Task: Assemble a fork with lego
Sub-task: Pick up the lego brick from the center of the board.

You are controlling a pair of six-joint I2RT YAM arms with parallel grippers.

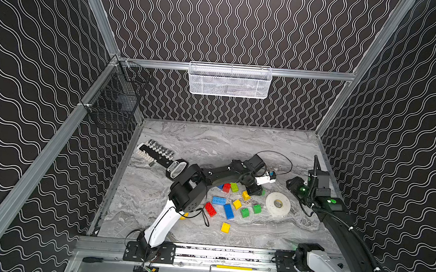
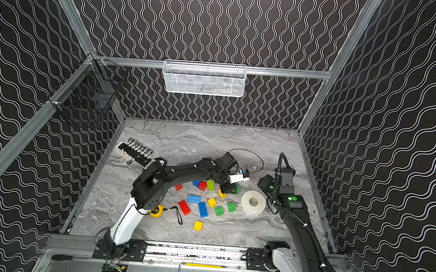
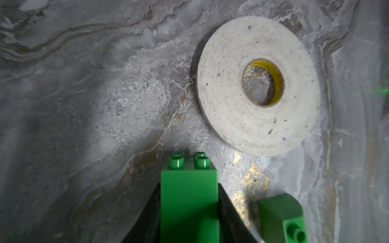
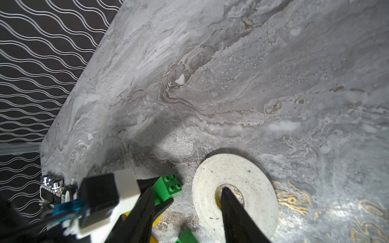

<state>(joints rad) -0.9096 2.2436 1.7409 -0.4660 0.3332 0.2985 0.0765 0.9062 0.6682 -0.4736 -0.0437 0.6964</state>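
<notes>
Beside tape roll (image 3: pixel 221 84), left gripper (image 3: pixel 189 186): clamped on green brick (image 3: pixel 189 202)
Right gripper (image 4: pixel 187 188): parted, empty
Loose lego (image 1: pixel 228 211): scattered mid-table
Risk: shallow pinch slipping; knocking neighbouring green brick (image 3: pixel 280 214) on lift

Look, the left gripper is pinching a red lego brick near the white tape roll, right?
Almost. The lego brick pinched in the left gripper is green, not red; the left wrist view shows it plainly. The rest holds: it is near the white tape roll.
</notes>
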